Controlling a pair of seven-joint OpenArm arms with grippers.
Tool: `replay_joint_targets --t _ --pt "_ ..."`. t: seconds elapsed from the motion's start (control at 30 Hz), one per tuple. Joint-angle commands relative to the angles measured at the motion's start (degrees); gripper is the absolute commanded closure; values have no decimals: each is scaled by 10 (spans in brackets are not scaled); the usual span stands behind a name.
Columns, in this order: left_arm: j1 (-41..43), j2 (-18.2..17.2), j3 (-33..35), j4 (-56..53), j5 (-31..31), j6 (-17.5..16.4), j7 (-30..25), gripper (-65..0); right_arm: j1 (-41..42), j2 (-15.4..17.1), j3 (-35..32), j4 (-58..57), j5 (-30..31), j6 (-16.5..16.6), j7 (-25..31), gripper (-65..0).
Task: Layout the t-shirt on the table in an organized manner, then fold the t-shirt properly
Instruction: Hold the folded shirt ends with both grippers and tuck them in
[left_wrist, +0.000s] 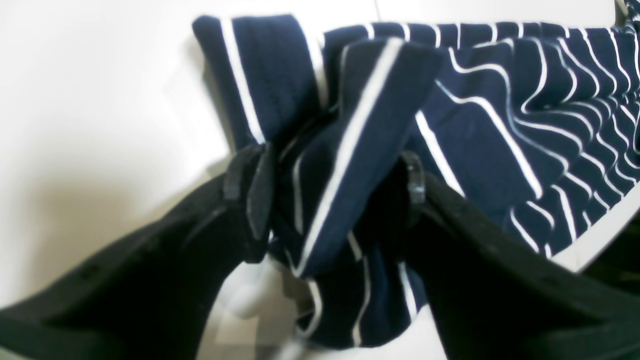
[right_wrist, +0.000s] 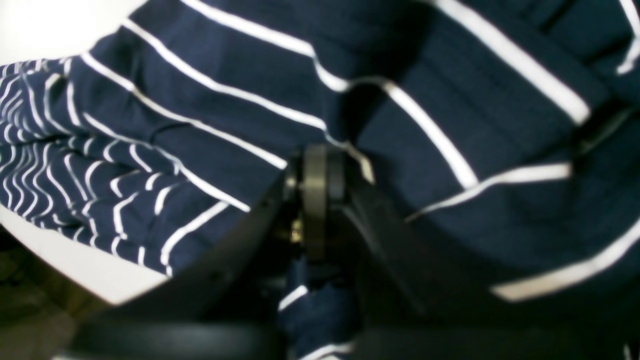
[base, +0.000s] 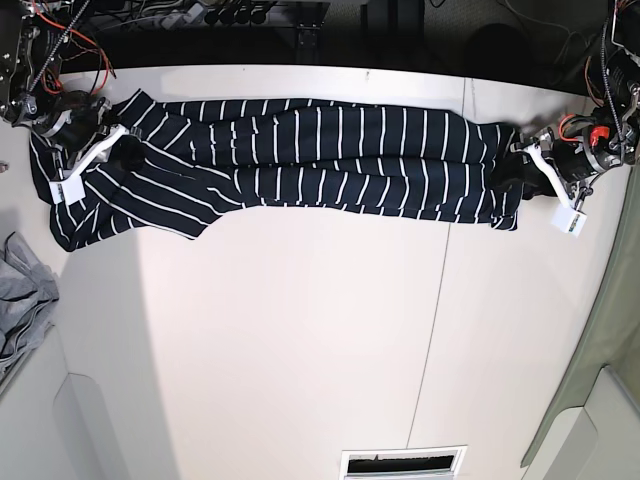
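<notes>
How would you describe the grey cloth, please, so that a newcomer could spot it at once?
Start from the big white table, where the dark striped t-shirt lies stretched along the far side. Follow that shirt to its end on the left of the base view, then look down along the table's left edge: the grey cloth lies crumpled there. Unlike the shirt, it is plain, pale and unstriped.

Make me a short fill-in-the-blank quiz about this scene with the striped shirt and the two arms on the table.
1. The dark navy fabric t-shirt carries thin stripes coloured ____.
2. In the base view the shirt lies stretched along the ____ edge of the large flat white table.
3. The right gripper is ____ on a fold of the shirt.
4. The left gripper has its jaws ____, with bunched shirt fabric between them.

Missing words: white; far; shut; open
</notes>
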Motion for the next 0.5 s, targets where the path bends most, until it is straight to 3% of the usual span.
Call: replay_joint_targets --t 0.0,0.17,0.3,0.47 --pt "-6 0 6 -8 53 40 54 -357 14 8 1 2 2 -1 6 0" --pt "-47 -3 6 -8 43 43 65 -357 39 8 1 -9 -2 -1 6 0" --pt "-59 -28 4 1 -26 40 73 -357 40 8 1 -9 -2 -1 6 0" --pt "-58 -42 -66 15 -71 24 126 -357 40 8 1 -9 -2 -1 0 0"
